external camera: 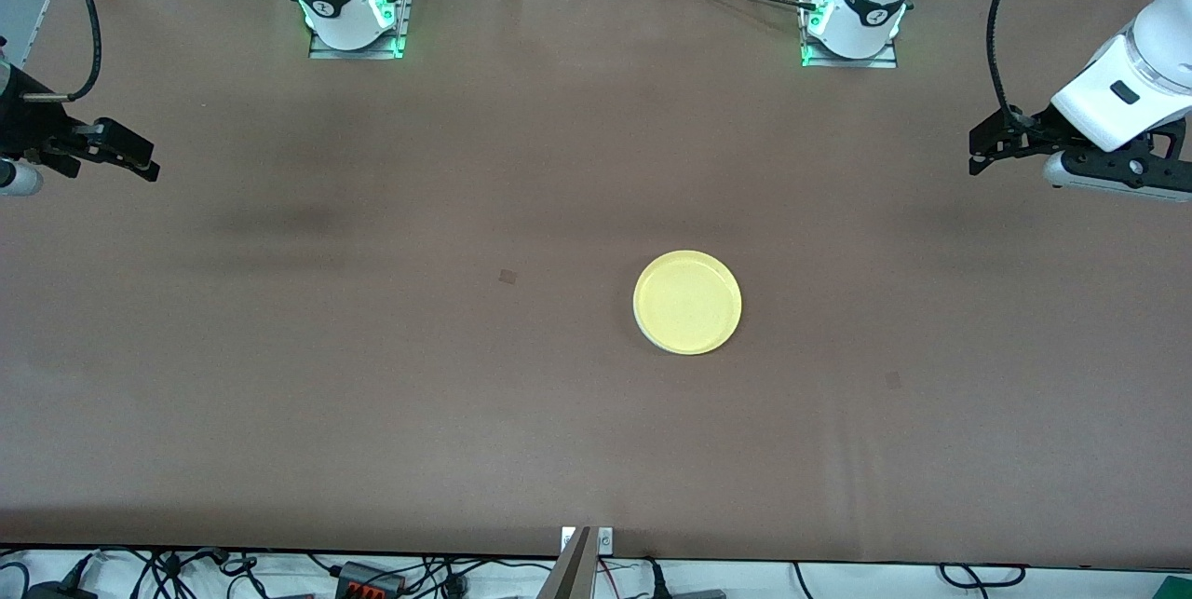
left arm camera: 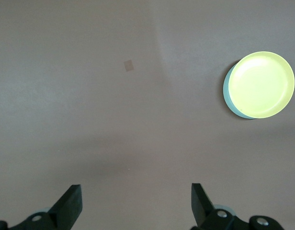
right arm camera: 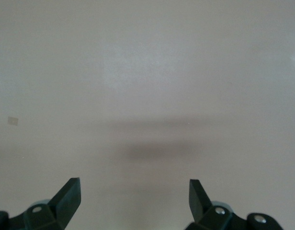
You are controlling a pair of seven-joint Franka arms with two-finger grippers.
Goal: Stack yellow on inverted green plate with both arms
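The yellow plate (external camera: 687, 302) lies rim up near the middle of the brown table (external camera: 372, 394), a little toward the left arm's end. It rests on the inverted green plate (left arm camera: 227, 93), of which only a thin mint edge shows under it. My left gripper (external camera: 980, 148) hangs open and empty over the table at the left arm's end, away from the plates. The left wrist view has its open gripper (left arm camera: 136, 191) over bare table, with the yellow plate (left arm camera: 261, 85) off to one side. My right gripper (external camera: 140, 161) waits open and empty at the right arm's end; its wrist view (right arm camera: 133, 184) holds only table.
Both arm bases (external camera: 354, 21) (external camera: 849, 31) stand along the edge farthest from the front camera. A small dark square mark (external camera: 507, 277) sits on the table beside the plates, toward the right arm's end. Cables (external camera: 372, 576) run below the near edge.
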